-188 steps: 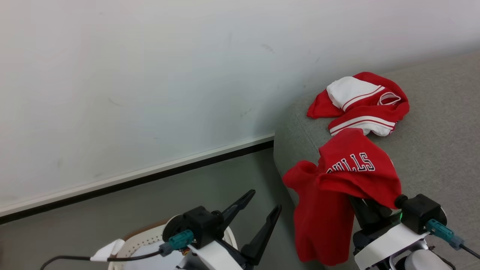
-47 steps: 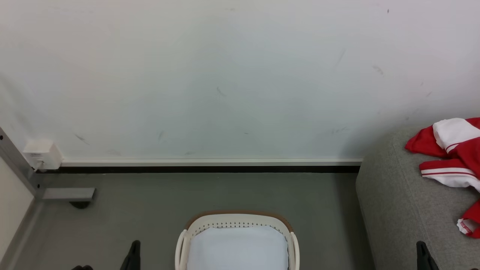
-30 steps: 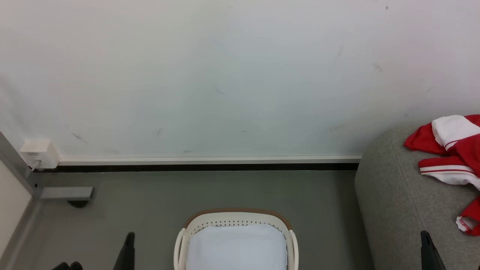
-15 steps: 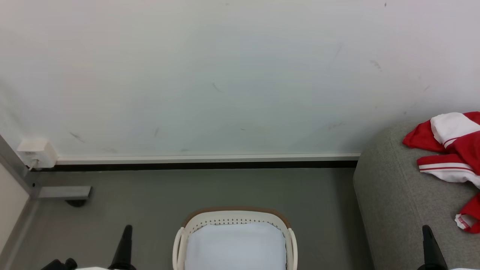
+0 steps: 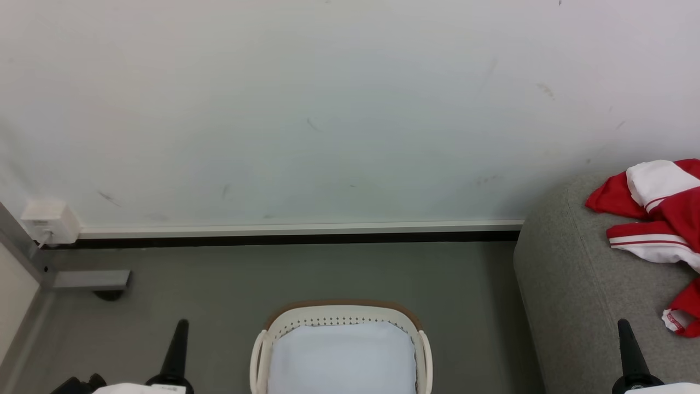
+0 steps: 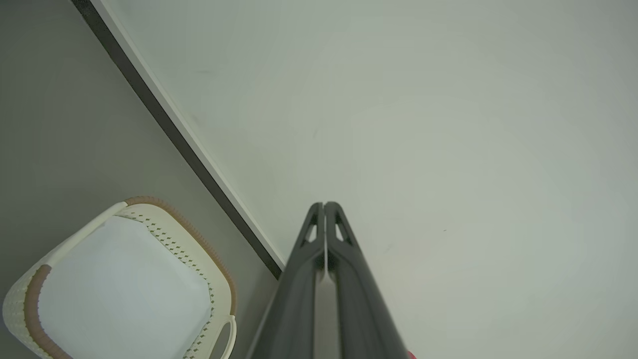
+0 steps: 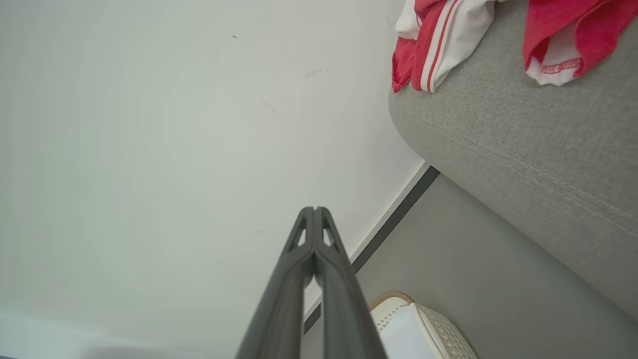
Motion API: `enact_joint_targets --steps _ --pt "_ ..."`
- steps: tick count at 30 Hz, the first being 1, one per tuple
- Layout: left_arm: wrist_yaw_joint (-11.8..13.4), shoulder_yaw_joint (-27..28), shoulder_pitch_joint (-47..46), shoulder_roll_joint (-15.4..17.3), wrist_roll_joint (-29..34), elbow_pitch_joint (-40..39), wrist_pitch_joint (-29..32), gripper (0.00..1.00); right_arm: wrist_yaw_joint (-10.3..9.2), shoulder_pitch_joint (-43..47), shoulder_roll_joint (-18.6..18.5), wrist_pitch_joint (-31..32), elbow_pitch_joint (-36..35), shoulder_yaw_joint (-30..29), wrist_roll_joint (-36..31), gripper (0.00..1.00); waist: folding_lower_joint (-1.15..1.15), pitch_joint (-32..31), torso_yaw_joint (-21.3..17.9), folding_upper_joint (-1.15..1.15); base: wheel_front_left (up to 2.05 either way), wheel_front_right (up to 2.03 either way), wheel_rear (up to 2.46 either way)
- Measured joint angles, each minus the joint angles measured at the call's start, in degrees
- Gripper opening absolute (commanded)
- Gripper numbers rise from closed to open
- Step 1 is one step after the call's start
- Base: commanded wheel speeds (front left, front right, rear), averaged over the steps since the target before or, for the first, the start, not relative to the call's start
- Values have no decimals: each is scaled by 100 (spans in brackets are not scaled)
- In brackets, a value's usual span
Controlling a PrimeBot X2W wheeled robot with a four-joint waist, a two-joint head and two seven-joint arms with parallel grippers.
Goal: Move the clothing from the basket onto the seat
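The cream basket (image 5: 281, 325) with a brown rim stands on the floor at bottom centre, only its white lining showing inside; it also appears as the basket (image 6: 219, 279) and the basket (image 7: 438, 331). Red and white clothing (image 5: 656, 213) lies on the grey seat (image 5: 569, 284) at right, seen too as clothing (image 7: 438, 45) on the seat (image 7: 513, 144). My left gripper (image 5: 180, 328) points up at lower left, left of the basket, shut and empty (image 6: 324, 205). My right gripper (image 5: 623, 328) rises at lower right before the seat, shut and empty (image 7: 314, 209).
A white wall with a dark skirting strip (image 5: 295, 238) runs behind the basket. A white box (image 5: 49, 221) and a grey metal bracket (image 5: 90, 279) sit at the left wall corner. Grey floor (image 5: 328, 273) lies between basket and wall.
Both closed grippers have come a little further into the head view. The picture has shifted slightly upward; basket, seat and clothing lie as before.
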Motion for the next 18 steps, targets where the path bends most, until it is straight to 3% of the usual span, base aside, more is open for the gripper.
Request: enact_joint_targets --steps 18 --pt "-7 132 -119 -19 -837 -58 250 0 -1 -133 -10 235 -75 -38 939 0 0 57 -41 0 0 0 0"
